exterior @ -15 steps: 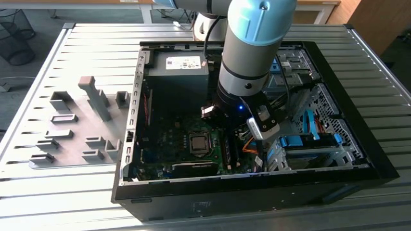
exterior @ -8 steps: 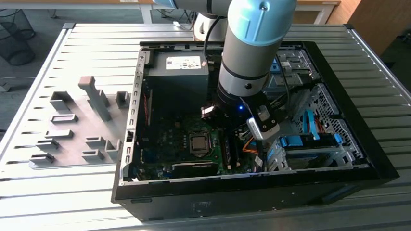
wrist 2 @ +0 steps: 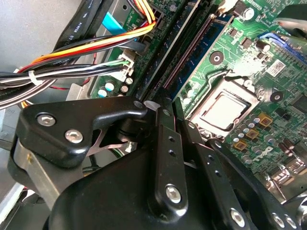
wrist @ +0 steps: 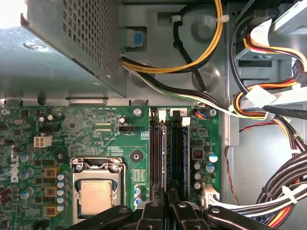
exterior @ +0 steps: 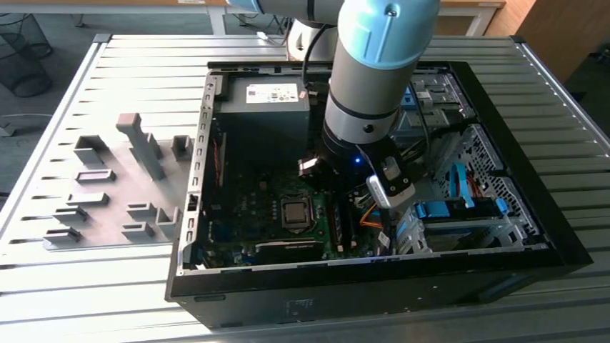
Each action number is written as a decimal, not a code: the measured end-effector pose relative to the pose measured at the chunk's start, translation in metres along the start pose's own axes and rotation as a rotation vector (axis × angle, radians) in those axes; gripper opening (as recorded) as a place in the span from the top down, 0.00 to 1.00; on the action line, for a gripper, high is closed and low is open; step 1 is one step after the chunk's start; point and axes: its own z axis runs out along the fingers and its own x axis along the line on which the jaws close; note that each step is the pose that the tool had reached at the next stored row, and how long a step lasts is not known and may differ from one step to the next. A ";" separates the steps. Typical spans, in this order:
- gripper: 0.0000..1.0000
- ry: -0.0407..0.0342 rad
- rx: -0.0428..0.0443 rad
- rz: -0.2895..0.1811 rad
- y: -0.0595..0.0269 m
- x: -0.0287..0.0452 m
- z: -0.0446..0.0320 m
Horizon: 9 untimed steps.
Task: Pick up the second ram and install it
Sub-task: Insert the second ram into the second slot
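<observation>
Your second ram [wrist: 162, 160] stands on edge in the memory slots [wrist: 178, 158] just beside the CPU socket [wrist: 97, 194], its long edge running along them in the first wrist view. Your gripper [wrist: 166, 203] is right over its near end, black fingers [wrist 2: 169, 148] drawn close together, though whether they pinch it cannot be told. In the exterior view the arm [exterior: 376, 93] reaches down into the open computer case [exterior: 533, 193], grey fixture blocks [exterior: 119, 186] lying well apart toward that view's left.

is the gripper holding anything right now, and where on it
Cannot be told. The gripper sits low over the memory slots beside the CPU socket, fingertips hidden.
</observation>
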 end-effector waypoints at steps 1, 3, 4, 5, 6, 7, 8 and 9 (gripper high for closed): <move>0.86 0.0000 0.0001 0.001 0.0000 0.0000 0.0000; 0.86 0.0000 -0.0001 0.003 -0.0002 -0.0002 0.0000; 0.86 0.0001 -0.0001 0.004 -0.0003 -0.0006 0.0000; 0.86 0.0002 -0.0001 0.005 -0.0005 -0.0011 -0.0001; 0.86 0.0003 -0.0002 0.007 -0.0006 -0.0014 -0.0001; 0.86 0.0002 -0.0001 0.009 -0.0007 -0.0015 -0.0001; 0.86 0.0002 -0.0002 0.010 -0.0008 -0.0015 -0.0001; 0.86 0.0002 -0.0002 0.010 -0.0008 -0.0015 -0.0001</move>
